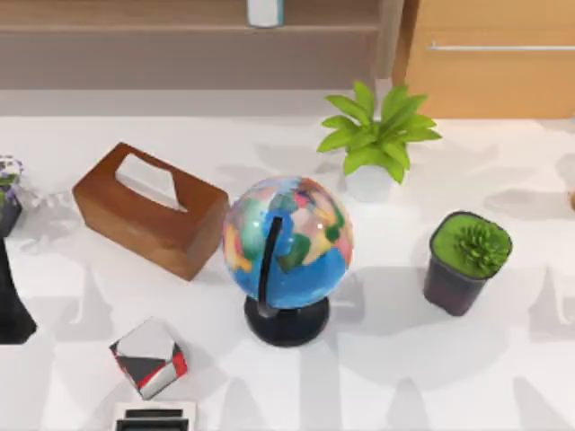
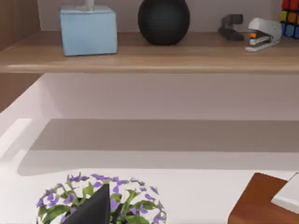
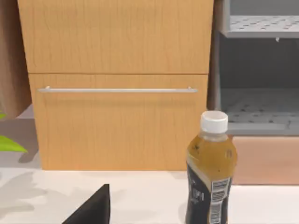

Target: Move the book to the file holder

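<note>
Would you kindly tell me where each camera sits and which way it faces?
Top view: above the table, looking down on the globe, tissue box and two green plants; a dark arm part at the left edge.
Left wrist view: low on the left arm, facing a shelf over purple flowers; a dark gripper part at the bottom.
Right wrist view: low on the right arm, facing a drawer cabinet and bottle.
Shared: the tissue box, top and left wrist views.

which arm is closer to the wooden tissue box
Left. The left arm stands at the table's left edge, just left of the brown tissue box; the right gripper faces a bottle and drawer cabinet.
</note>
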